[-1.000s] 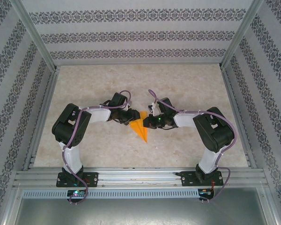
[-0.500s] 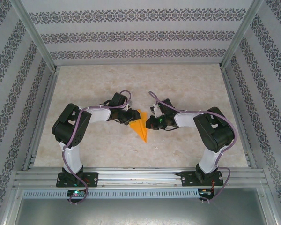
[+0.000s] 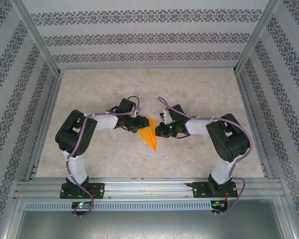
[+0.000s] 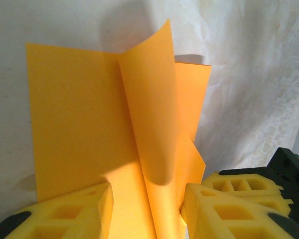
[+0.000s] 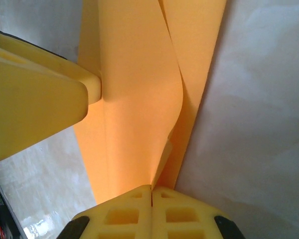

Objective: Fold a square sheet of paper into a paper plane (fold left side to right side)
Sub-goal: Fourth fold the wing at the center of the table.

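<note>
The orange sheet of paper (image 3: 150,136) lies mid-table, folded into a narrow pointed wedge like a paper plane, its tip toward the near edge. In the left wrist view one flap (image 4: 149,114) curls up off the flat layers (image 4: 74,114). My left gripper (image 3: 143,122) is at the wedge's far left; its yellow fingers (image 4: 65,214) stand apart astride that flap, and the right-hand one touches it. My right gripper (image 3: 159,128) is at the far right, its jaws (image 5: 151,191) shut on the edge of the raised flap (image 5: 139,89). The left gripper's finger (image 5: 35,104) rests against the paper.
The tabletop (image 3: 199,89) is pale and marbled, bounded by aluminium rails (image 3: 149,189) in front and patterned walls (image 3: 144,35) on the other sides. Both arm bases sit at the near rail, and bare table lies all round the paper.
My right gripper has shifted slightly to the right with the flap, and a little more orange shows between the two grippers. The left gripper has stayed put.
</note>
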You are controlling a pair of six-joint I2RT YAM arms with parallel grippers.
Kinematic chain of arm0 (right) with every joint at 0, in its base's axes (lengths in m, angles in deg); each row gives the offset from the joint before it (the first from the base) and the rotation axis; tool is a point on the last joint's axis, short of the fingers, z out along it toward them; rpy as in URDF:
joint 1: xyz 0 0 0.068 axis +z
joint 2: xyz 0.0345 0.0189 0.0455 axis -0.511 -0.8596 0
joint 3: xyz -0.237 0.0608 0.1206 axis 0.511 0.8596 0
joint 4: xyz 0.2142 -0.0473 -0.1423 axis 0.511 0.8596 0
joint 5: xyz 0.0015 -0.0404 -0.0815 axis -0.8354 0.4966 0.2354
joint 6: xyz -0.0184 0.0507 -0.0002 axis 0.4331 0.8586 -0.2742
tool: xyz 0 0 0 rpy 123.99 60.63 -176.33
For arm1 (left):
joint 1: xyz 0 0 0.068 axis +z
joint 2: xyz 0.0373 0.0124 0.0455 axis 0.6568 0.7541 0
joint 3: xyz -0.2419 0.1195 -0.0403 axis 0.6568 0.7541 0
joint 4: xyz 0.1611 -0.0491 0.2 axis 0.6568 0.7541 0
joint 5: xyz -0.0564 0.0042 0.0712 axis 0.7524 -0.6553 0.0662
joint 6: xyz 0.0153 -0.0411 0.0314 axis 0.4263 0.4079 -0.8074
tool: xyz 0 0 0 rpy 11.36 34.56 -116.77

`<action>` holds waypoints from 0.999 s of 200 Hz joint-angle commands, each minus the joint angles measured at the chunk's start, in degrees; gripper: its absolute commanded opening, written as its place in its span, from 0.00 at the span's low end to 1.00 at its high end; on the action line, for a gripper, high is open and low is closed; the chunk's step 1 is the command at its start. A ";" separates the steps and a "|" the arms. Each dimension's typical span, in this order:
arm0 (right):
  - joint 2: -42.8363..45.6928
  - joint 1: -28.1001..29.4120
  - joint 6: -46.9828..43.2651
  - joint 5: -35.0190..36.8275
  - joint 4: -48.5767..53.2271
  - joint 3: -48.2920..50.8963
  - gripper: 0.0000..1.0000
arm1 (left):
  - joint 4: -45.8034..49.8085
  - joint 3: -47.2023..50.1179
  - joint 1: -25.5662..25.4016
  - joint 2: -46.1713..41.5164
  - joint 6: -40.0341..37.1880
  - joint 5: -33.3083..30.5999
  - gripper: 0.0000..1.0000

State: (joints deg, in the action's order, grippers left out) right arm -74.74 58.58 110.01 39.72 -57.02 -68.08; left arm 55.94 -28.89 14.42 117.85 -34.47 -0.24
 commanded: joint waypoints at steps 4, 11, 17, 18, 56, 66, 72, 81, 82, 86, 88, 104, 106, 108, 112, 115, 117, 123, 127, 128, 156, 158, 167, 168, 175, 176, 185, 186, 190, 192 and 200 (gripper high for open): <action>1.74 -0.52 -1.74 -0.22 0.92 -1.07 0.00 | 4.62 0.44 -0.35 1.86 -1.52 -3.40 0.43; 1.58 -0.52 -1.78 -0.06 0.96 -1.07 0.00 | 4.69 0.39 -0.37 1.93 -1.55 -3.32 0.43; 1.41 -0.55 -1.71 0.17 1.05 -1.07 0.00 | 4.61 0.42 -0.35 1.93 -1.55 -3.32 0.43; 1.40 -0.58 -1.69 0.20 1.01 -1.07 0.00 | 4.61 0.39 -0.35 1.93 -1.55 -3.32 0.43; 0.77 -0.52 -1.59 0.73 0.88 -1.07 0.00 | 4.69 0.50 -0.32 1.93 -1.55 -3.18 0.43; 0.70 -0.52 -1.65 0.81 1.01 -1.16 0.00 | 4.70 0.53 -0.36 1.93 -1.60 -3.23 0.43; 0.68 -0.52 -1.71 0.93 1.12 -1.24 0.00 | 4.64 0.52 -0.35 1.93 -1.59 -3.23 0.43; 0.68 -0.54 -1.88 1.10 1.36 -1.34 0.00 | 4.67 0.49 -0.39 1.94 -1.56 -3.20 0.43; 0.68 -0.58 -1.86 1.15 1.38 -1.34 0.00 | 4.64 0.51 -0.41 1.93 -1.56 -3.17 0.43; 0.68 -0.54 -1.85 1.19 1.47 -1.38 0.00 | 4.65 0.47 -0.43 1.93 -1.59 -3.10 0.43; 0.61 -0.53 -1.85 1.19 1.45 -1.41 0.00 | 4.66 0.47 -0.39 1.93 -1.60 -3.11 0.43; 0.43 -0.52 -1.86 1.18 1.50 -1.60 0.00 | 4.68 0.47 -0.35 1.93 -1.55 -3.14 0.43; 0.44 -0.52 -1.87 1.26 1.50 -1.60 0.00 | 4.65 0.52 -0.39 1.93 -1.55 -3.10 0.43; 0.38 -0.52 -1.85 1.21 1.50 -1.60 0.00 | 4.62 0.49 -0.40 1.97 -1.55 -3.13 0.43; 0.33 -0.57 -1.92 1.12 1.47 -1.68 0.00 | 4.66 0.45 -0.35 2.01 -1.62 -3.14 0.43; 0.25 -0.53 -1.90 1.11 1.45 -1.69 0.00 | 4.65 0.48 -0.36 2.05 -1.63 -3.10 0.43; 0.29 -0.52 -1.88 1.11 1.49 -1.75 0.00 | 4.66 0.52 -0.31 2.05 -1.63 -3.13 0.43; 0.16 -0.55 -1.87 1.11 1.50 -1.78 0.00 | 4.64 0.53 -0.35 2.02 -1.64 -3.14 0.43; 0.08 -0.57 -1.85 1.11 1.48 -1.84 0.00 | 4.69 0.49 -0.37 2.06 -1.65 -3.13 0.43; 0.07 -0.55 -1.85 1.11 1.49 -1.81 0.00 | 4.65 0.51 -0.40 2.04 -1.64 -3.14 0.43; -0.28 -0.52 -1.99 1.02 1.50 -2.21 0.00 | 4.62 0.41 -0.34 2.02 -1.64 -3.14 0.43; -0.29 -0.52 -1.99 1.02 1.54 -2.21 0.00 | 4.65 0.42 -0.35 2.04 -1.64 -3.14 0.43; -0.35 -0.53 -2.02 1.02 1.50 -2.30 0.00 | 4.64 0.43 -0.41 2.15 -1.67 -3.18 0.43; -0.36 -0.53 -1.98 1.02 1.54 -2.30 0.00 | 4.67 0.44 -0.43 2.13 -1.65 -3.16 0.43; -0.50 -0.52 -2.04 0.93 1.58 -2.39 0.00 | 4.67 0.36 -0.36 2.11 -1.69 -3.06 0.43; -0.53 -0.52 -2.03 0.93 1.58 -2.39 0.00 | 4.68 0.40 -0.36 2.15 -1.66 -3.06 0.43; -0.68 -0.52 -2.00 0.93 1.59 -2.48 0.00 | 4.67 0.45 -0.40 2.18 -1.71 -3.01 0.43; -0.66 -0.57 -1.97 0.93 1.59 -2.48 0.00 | 4.64 0.40 -0.37 2.19 -1.71 -3.03 0.43; -0.72 -0.53 -1.94 0.85 1.59 -2.48 0.00 | 4.69 0.40 -0.40 2.19 -1.64 -3.04 0.43; -0.77 -0.52 -1.94 0.85 1.59 -2.48 0.00 | 4.69 0.44 -0.41 2.26 -1.68 -3.05 0.43; -0.87 -0.53 -2.00 0.84 1.59 -2.48 0.00 | 4.68 0.41 -0.35 2.23 -1.74 -3.05 0.43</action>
State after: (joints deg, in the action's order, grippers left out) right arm -74.61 58.58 109.16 39.96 -56.04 -69.08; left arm 55.94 -28.89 14.42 117.85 -34.69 -0.24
